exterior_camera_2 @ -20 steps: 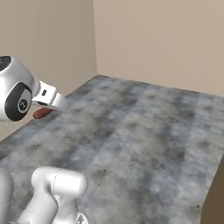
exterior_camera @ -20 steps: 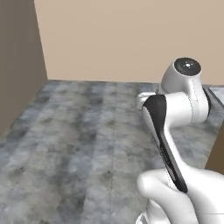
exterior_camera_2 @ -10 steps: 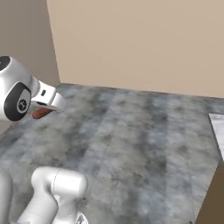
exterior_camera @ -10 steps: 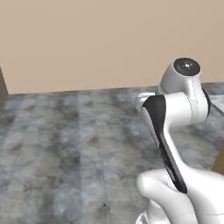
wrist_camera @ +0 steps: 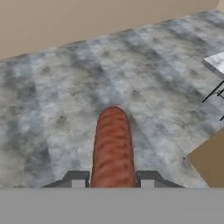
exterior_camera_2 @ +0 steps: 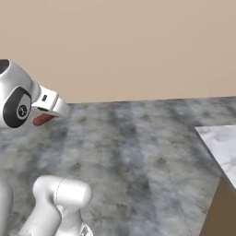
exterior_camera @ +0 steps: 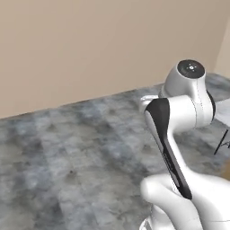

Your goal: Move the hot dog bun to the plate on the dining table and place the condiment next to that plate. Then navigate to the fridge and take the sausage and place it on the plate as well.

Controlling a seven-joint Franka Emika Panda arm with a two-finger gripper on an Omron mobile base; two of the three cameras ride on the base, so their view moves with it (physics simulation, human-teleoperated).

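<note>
Up close, the end effector [wrist_camera: 112, 179] grips the sausage [wrist_camera: 113, 148] — right base camera catches just its tip.

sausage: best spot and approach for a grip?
Near one end, across its narrow width, claw in line with its length. That is the present hold: the sausage is a slim straight cylinder, and the claw has a finger on each long side.

Both base views look down over the grey floor [exterior_camera: 67, 148] toward the beige wall [exterior_camera_2: 138, 46]; hand view looks low across that floor.
</note>
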